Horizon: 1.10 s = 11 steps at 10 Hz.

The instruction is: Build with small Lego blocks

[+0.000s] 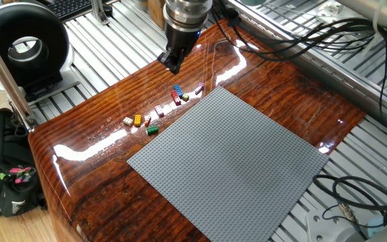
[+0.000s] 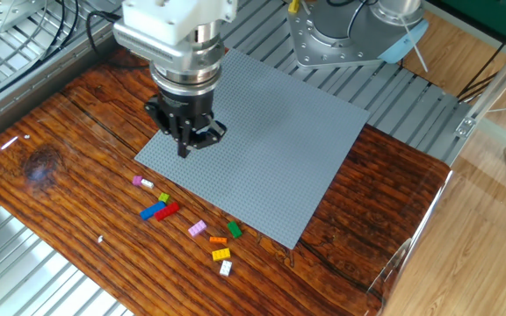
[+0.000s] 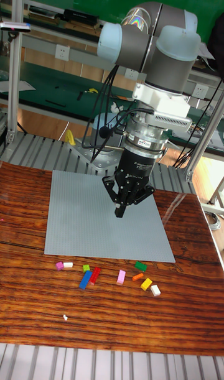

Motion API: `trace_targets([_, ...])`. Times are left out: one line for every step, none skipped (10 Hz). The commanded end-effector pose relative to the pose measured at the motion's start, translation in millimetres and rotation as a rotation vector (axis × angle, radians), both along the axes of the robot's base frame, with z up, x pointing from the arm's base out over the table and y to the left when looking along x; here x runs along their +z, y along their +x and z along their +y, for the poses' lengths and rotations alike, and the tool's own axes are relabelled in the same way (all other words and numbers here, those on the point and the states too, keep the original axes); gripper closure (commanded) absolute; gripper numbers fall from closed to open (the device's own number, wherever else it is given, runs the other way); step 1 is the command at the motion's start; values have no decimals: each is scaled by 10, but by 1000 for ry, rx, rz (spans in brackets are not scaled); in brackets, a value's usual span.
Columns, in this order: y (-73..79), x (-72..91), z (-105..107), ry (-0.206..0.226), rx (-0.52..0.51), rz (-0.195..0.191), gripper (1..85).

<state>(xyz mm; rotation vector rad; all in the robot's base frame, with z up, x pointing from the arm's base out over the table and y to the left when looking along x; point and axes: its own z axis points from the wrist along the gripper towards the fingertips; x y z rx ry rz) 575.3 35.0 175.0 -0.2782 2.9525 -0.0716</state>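
Observation:
The small Lego blocks lie loose in a row on the wooden table beside the grey baseplate (image 1: 234, 161) (image 2: 271, 140) (image 3: 81, 218). Among them are a blue block (image 1: 177, 89) (image 2: 152, 211) (image 3: 84, 280), a red block (image 2: 168, 210) (image 3: 94, 275), a pink block (image 2: 198, 228) (image 3: 121, 277), a green block (image 2: 234, 230) (image 3: 140, 266), a yellow block (image 1: 138, 120) (image 2: 221, 254) (image 3: 146, 284) and a white block (image 2: 225, 268) (image 3: 155, 290). My gripper (image 1: 173, 67) (image 2: 183, 151) (image 3: 119, 213) hangs well above the baseplate's edge near the blocks. Its fingers meet at a point with nothing between them.
A black round device (image 1: 22, 44) and a backpack (image 1: 5, 175) sit off the table's left end. Cables (image 1: 355, 33) run along the far rail. The arm's base (image 2: 350, 31) stands behind the baseplate. A white speck (image 3: 65, 317) lies near the table's front.

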Motion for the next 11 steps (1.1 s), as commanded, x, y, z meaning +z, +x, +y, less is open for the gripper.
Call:
trace_targets([-73,-8,-2,18,-21,34,837])
trace_targets([-97,-11,-3,17,-18,44,840])
trace_targets([-192,-23,49,34,-1,81,840])
trace_targets([-308,-31,124,59,34,126,840])
trace_targets([-389,-31,188,79,89,156,840])
trace_targets([-410,-34,128,53,113,165,840])
trace_targets([-326,-32,-24,-9,131,137,840])
trace_targets([-361,-24,78,30,141,139,817])
trace_targets([-306,-81,248,82,138,138,760])
trace_targets([-121,-217,391,107,165,108,763])
trace_targets([185,-373,478,100,238,53,767])
